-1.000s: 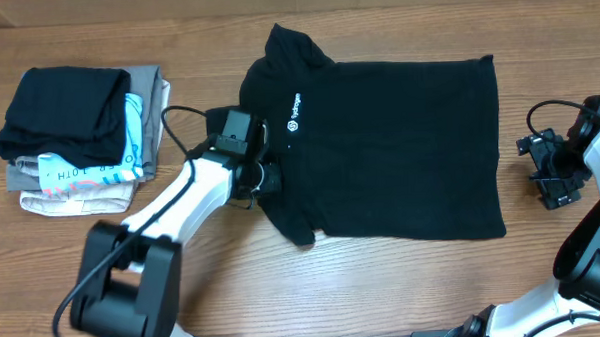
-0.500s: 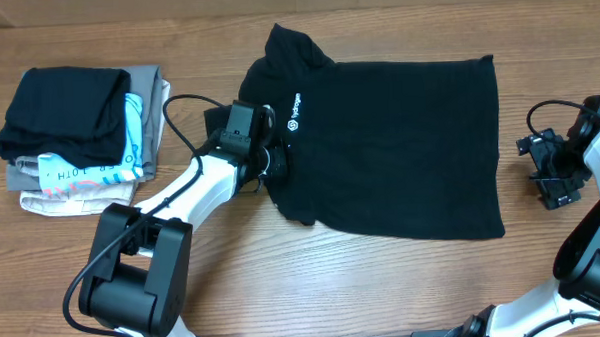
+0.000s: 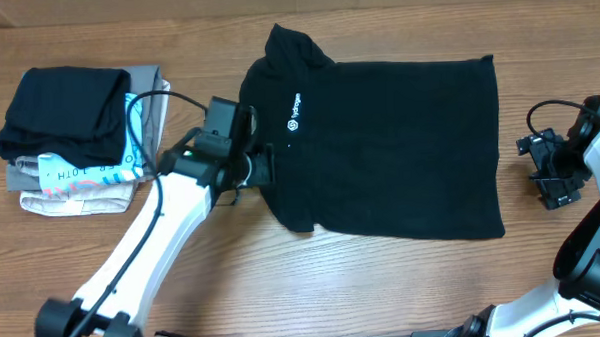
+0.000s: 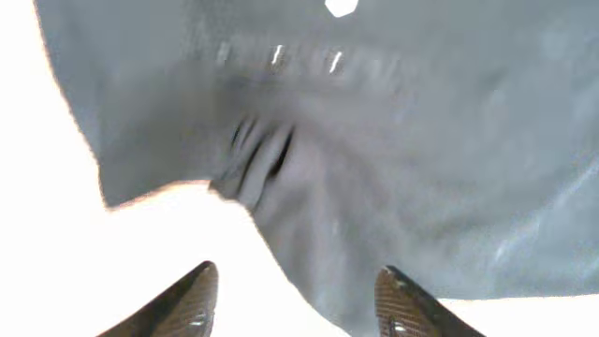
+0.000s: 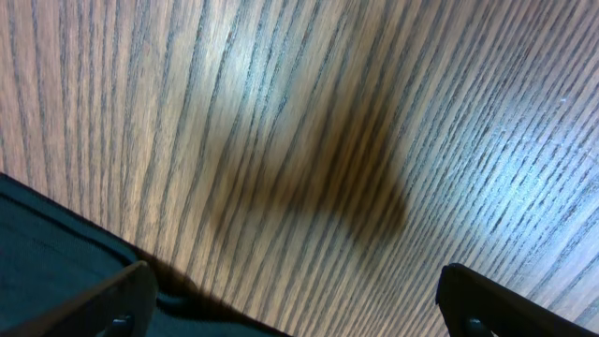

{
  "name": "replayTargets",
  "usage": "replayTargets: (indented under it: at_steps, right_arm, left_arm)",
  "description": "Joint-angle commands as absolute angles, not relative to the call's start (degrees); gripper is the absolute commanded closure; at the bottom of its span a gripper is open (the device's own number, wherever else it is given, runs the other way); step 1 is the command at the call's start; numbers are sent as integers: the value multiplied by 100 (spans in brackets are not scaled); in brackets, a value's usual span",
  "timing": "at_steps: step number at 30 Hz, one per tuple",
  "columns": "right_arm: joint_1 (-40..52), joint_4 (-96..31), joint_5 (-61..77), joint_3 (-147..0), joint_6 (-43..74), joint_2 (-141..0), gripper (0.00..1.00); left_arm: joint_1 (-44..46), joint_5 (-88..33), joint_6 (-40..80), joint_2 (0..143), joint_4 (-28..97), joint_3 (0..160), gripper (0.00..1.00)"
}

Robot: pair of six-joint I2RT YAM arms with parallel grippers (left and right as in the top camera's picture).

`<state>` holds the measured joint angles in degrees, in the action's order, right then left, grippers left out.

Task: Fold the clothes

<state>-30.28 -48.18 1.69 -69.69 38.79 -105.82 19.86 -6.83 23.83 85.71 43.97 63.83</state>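
Observation:
The black T-shirt [image 3: 389,145] lies flat across the middle of the table, collar to the left, its small white logo [image 3: 292,126] facing up. My left gripper [image 3: 265,170] hovers at the shirt's left edge. In the left wrist view the left gripper [image 4: 298,281] is open, its fingers apart with nothing between them, and the wrinkled shirt fabric [image 4: 374,140] lies below and ahead. My right gripper [image 3: 532,170] is open over bare wood just right of the shirt's hem. In the right wrist view the right gripper [image 5: 295,290] holds nothing, and the shirt's edge [image 5: 56,253] shows at lower left.
A stack of folded garments [image 3: 74,136], with a black one on top of light-blue, grey and beige ones, stands at the far left. The wooden table [image 3: 384,286] runs along the front below the shirt. A black cable [image 3: 148,104] loops off the left arm near the stack.
My left gripper has gone from shut to open, letting go of the shirt's left edge, and has drawn back slightly to the left. The right arm has not moved.

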Motion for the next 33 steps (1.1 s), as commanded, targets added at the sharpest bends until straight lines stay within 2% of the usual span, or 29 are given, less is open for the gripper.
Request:
replayTargets:
  at_steps: [1, 3, 4, 12, 22, 24, 26, 27, 33]
  right_arm:
    - [-3013, -4805, 183, -7048, 3885, -10586, 0]
    - [-3013, -4805, 183, -7048, 3883, -10586, 0]
    - [-3013, -4805, 183, -7048, 3885, -10586, 0]
    - [-3013, -4805, 183, -7048, 3885, -10586, 0]
    - [-3013, -4805, 183, -7048, 3885, -10586, 0]
    - [-3013, -4805, 183, -7048, 3885, -10586, 0]
    - [-3013, -4805, 183, -7048, 3885, -10586, 0]
    - [-3013, -4807, 183, -7048, 3885, -10586, 0]
    - [-3013, -4805, 183, -7048, 3885, -10586, 0]
  left_arm:
    - [1992, -558, 2220, 8707, 4838, 6252, 59]
    - [1994, -687, 2180, 8796, 4810, 6016, 70]
    - [1997, -777, 2182, 8860, 4727, 5876, 71]
    - [2029, -1317, 2438, 9325, 3649, 5240, 50]
    - [2154, -1787, 2655, 10136, 2838, 5231, 48]
    - [2182, -1789, 2714, 10171, 2845, 5231, 61]
    - [2182, -1855, 2711, 10145, 2845, 5236, 88]
    - [2182, -1925, 2711, 10132, 2847, 5253, 94]
    - [2178, -2043, 2709, 10036, 3227, 5739, 96]
